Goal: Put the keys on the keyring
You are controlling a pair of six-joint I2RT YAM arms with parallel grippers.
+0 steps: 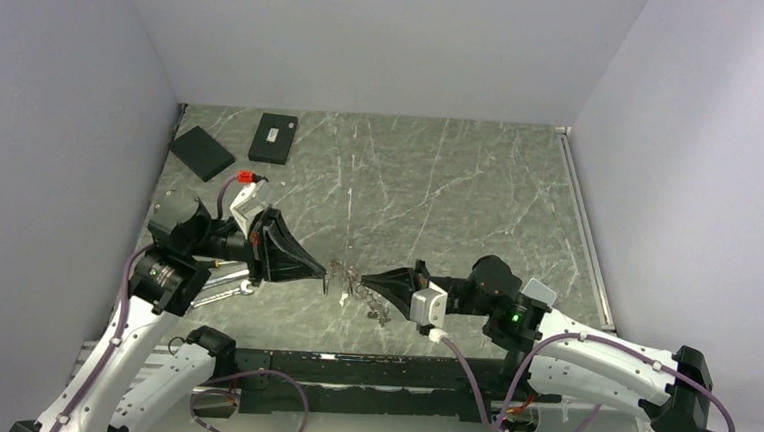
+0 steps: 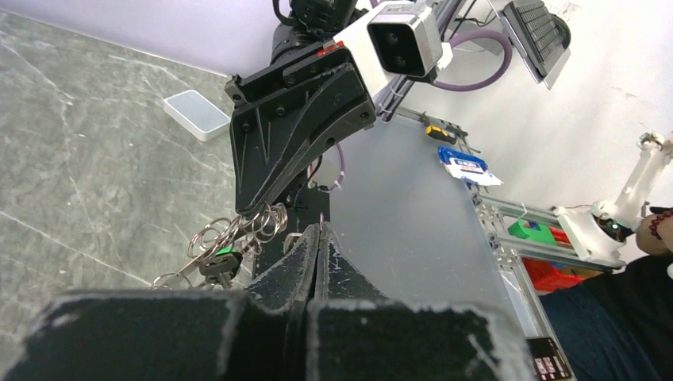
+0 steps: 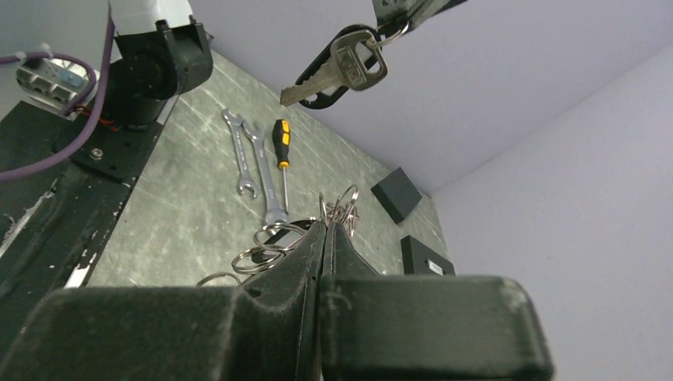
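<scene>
My left gripper is shut; a silver key with a dark loop behind it hangs from its tip, by a small ring, at the top of the right wrist view. In the left wrist view my left gripper shows only a thin metal edge between the jaws. My right gripper faces it, a short gap away, and is shut on the keyring bundle, several linked silver rings. The bundle hangs from the right fingers, with a dark key bearing a green tag below. Rings and keys dangle above the table.
Two silver wrenches and a yellow-handled screwdriver lie under my left arm. Two flat black boxes lie at the back left. A small white box sits by my right arm. A black rail runs along the near edge.
</scene>
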